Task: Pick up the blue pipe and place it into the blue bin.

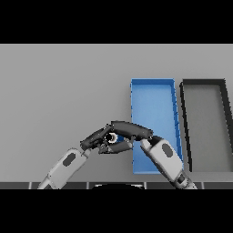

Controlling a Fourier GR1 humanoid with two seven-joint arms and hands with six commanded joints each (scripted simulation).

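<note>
Right hand curled around the blue pipe at lower centre, left hand touching, grip unclear; carry right, clearing the blue bin rim.

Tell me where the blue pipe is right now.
In the head view, only a small part of the blue pipe shows, low and centre between the left hand and right hand, just left of the blue bin.
</note>
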